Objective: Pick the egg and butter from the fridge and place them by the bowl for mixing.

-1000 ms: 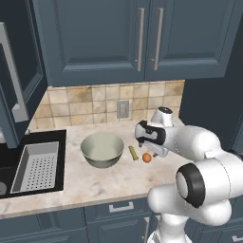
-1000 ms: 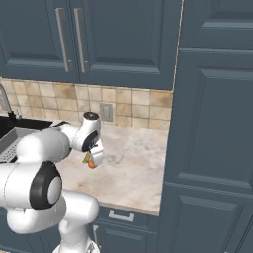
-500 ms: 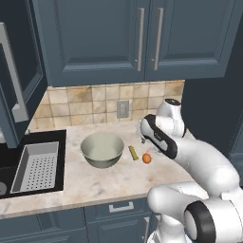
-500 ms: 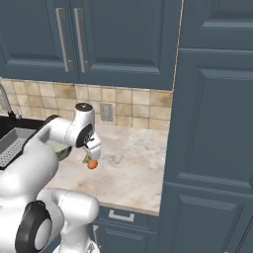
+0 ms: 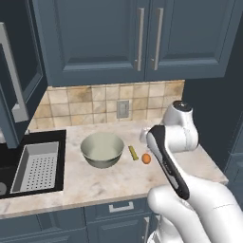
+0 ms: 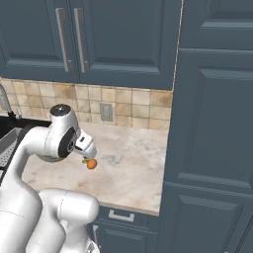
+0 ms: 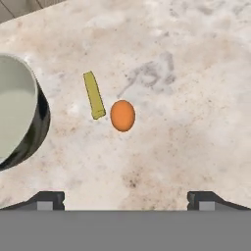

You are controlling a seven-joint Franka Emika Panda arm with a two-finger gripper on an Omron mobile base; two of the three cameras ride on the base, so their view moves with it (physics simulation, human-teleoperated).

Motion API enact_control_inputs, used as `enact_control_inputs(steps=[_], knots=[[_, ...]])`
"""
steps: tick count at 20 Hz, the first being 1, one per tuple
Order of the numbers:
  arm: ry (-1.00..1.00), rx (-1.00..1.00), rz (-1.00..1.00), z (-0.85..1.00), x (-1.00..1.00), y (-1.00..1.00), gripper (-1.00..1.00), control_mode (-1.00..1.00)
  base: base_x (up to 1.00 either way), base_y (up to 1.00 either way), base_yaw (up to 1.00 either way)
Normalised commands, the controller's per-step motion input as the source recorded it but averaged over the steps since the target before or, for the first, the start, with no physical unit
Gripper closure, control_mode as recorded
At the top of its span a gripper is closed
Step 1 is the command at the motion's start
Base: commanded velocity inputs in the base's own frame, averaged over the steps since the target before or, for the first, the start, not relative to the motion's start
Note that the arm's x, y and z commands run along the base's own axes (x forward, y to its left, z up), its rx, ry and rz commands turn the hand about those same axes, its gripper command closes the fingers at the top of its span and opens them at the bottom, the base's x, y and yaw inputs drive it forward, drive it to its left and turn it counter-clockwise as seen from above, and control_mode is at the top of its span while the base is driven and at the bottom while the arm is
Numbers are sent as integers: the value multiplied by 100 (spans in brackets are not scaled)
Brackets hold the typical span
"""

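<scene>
**Egg and butter down beside the bowl; arm pulling away**

Take the bowl as your landmark; the butter lies on the counter just beside its right rim, and the egg sits just beyond the butter, close to it but, as far as the hand view shows, not quite touching; both rest flat on the marble, neither inside the bowl.

What has changed in the last second: the arm has swung up and back from the bowl side; a second ago the hand sat low, right over the two items, and half a second ago it was already rising; the egg and butter have not shifted against the bowl through that retreat, so you can read the release as clean.

The gripper now looks down at them from above; its finger tips stand far apart at the edges of the hand view with bare counter between them, so the jaws are wide and hold nothing.

For the task, you can judge both items as delivered by the bowl for mixing; nothing looks left to fetch. The egg is the one to watch; it is round, and a careless pass of the arm could set it rolling away from the bowl.
</scene>
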Motion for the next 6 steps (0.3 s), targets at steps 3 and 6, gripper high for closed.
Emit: enact_control_inputs(steps=[3, 6], knots=[[-25, -15, 25, 40, -61, 0, -100, -100, 0, 0, 0], [-25, -9, 19, 42, -60, 0, -100, -100, 0, 0, 0]])
